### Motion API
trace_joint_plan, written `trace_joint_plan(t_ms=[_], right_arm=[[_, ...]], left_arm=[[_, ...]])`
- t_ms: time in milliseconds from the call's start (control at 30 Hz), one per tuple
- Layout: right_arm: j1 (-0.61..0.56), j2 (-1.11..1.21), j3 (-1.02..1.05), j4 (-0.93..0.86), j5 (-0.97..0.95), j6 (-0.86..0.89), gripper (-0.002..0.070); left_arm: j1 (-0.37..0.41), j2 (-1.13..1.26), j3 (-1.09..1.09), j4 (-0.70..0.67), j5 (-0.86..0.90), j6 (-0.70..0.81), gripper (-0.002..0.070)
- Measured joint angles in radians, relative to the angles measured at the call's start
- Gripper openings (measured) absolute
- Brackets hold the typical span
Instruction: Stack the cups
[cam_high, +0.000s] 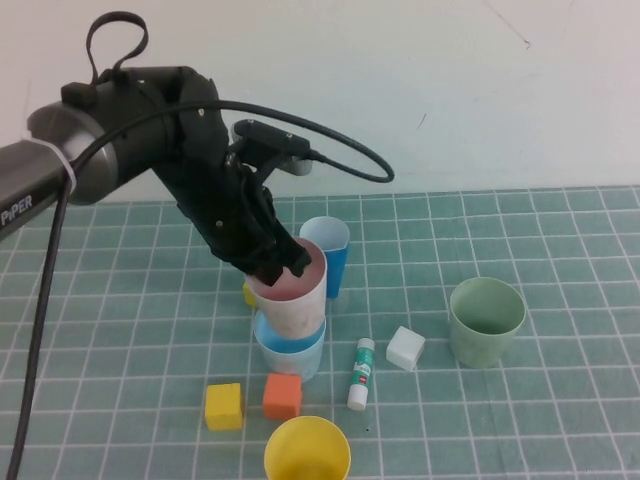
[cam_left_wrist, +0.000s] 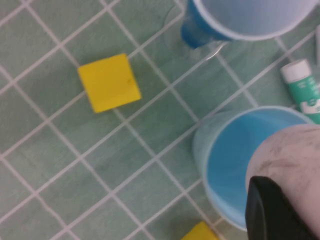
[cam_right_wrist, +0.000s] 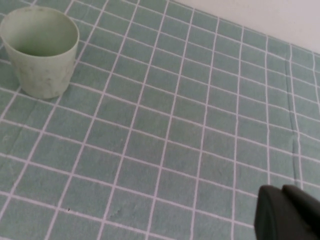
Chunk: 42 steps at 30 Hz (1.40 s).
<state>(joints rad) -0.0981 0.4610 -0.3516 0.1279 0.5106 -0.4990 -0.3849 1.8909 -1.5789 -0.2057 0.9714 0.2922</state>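
My left gripper (cam_high: 283, 262) is shut on the rim of the pink cup (cam_high: 291, 295) and holds it upright, its base partly down in the light blue cup (cam_high: 290, 350). In the left wrist view the pink cup (cam_left_wrist: 295, 150) sits over the light blue cup's opening (cam_left_wrist: 230, 165), with one black finger (cam_left_wrist: 272, 210) on it. The yellow cup (cam_high: 307, 452) stands at the front edge. The pale green cup (cam_high: 486, 320) stands to the right and shows in the right wrist view (cam_right_wrist: 40, 50). My right gripper (cam_right_wrist: 280, 195) is shut and empty, away from the green cup; it is out of the high view.
A medium blue cup (cam_high: 327, 255) with a white inside stands just behind the stack. A glue stick (cam_high: 361, 372), a white block (cam_high: 405, 347), an orange block (cam_high: 282, 396) and a yellow block (cam_high: 223, 405) lie around the stack. Another yellow block (cam_left_wrist: 110, 82) lies by the stack's left side.
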Motion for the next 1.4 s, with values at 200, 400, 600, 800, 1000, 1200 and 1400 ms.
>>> trace_joint_plan(t_ms=[200, 400, 600, 800, 1000, 1200, 1400], right_arm=[[0.0, 0.0, 0.0, 0.013, 0.0, 0.0, -0.0003], [0.0, 0.0, 0.0, 0.016, 0.0, 0.0, -0.0003], [0.0, 0.002, 0.0, 0.087, 0.036, -0.069, -0.0002], [0.0, 0.002, -0.037, 0.299, 0.12, -0.311, -0.0002], [0.0, 0.068, -0.124, 0.43, 0.276, -0.445, -0.0002], [0.03, 0.237, -0.232, 0.524, 0.398, -0.543, -0.0003], [0.13, 0.46, -0.328, 0.536, 0.404, -0.576, -0.0002]], left_arm=[[0.0, 0.025, 0.0, 0.051, 0.0, -0.011, 0.0017], [0.0, 0.055, 0.0, 0.044, -0.03, -0.008, 0.0017], [0.0, 0.071, 0.0, 0.042, -0.037, -0.003, 0.005], [0.0, 0.071, 0.0, 0.042, -0.037, 0.009, 0.0256], [0.0, 0.065, -0.006, 0.044, -0.058, -0.015, 0.0303], [0.0, -0.027, -0.026, 0.096, -0.103, -0.058, 0.0129], [0.0, -0.178, -0.027, 0.142, -0.14, -0.074, 0.0013]])
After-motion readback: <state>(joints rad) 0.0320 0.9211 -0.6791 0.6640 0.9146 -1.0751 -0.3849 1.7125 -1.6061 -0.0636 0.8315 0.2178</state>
